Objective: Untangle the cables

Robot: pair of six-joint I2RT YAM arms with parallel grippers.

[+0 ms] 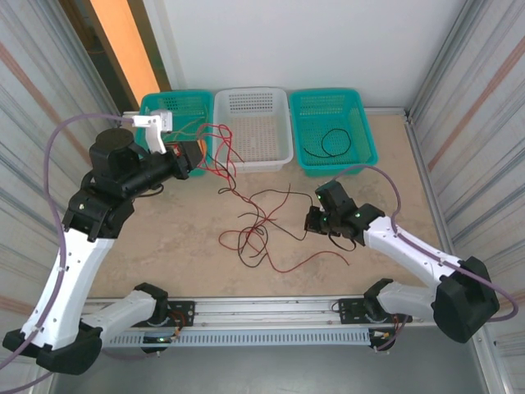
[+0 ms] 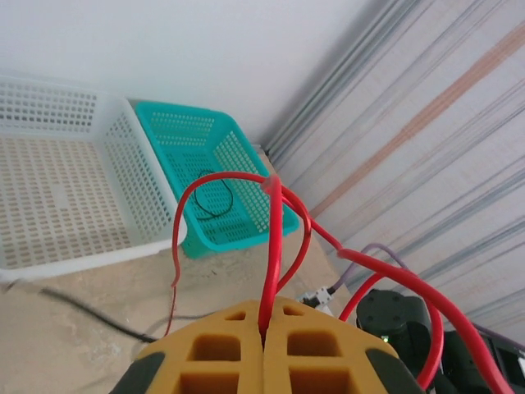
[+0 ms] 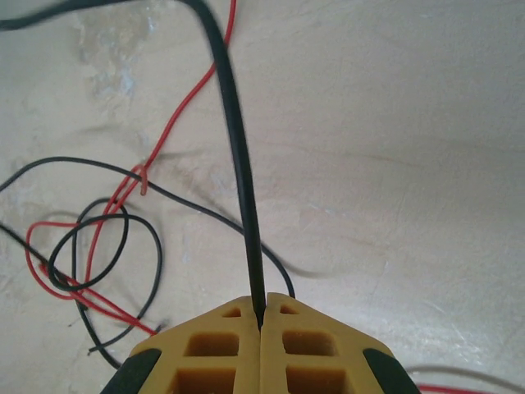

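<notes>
In the top view, the left gripper (image 1: 197, 156) is holding a red cable (image 1: 223, 152) raised near the far left corner of the table (image 1: 164, 246), just in front of the left teal basket (image 1: 176, 103). This is drawing the strand up out of the cables (image 1: 261, 223), which are lying tangled at the table's middle. The right gripper (image 1: 315, 220) is sitting low at the right side of that heap, probably acting as an anchor against the other arm's pull. A coiled black cable (image 1: 332, 141) is lying alone in the right teal basket (image 1: 365, 156), beside the white basket (image 1: 250, 160), so freed strands appear to be going there.

In the left wrist view, the left gripper (image 2: 264, 335) is pressing its yellow pads fully together, with the red cable (image 2: 275, 246) pinched in the seam. The cable is arching upward and trailing down to the right.

In the right wrist view, the right gripper (image 3: 261, 318) is likewise clamping shut, here on a black cable (image 3: 236, 156) that is running straight out from between its pads. Beyond it, red and black loops are lying crossed toward the left. It is hard to tell whether the held strand is passing through them.
</notes>
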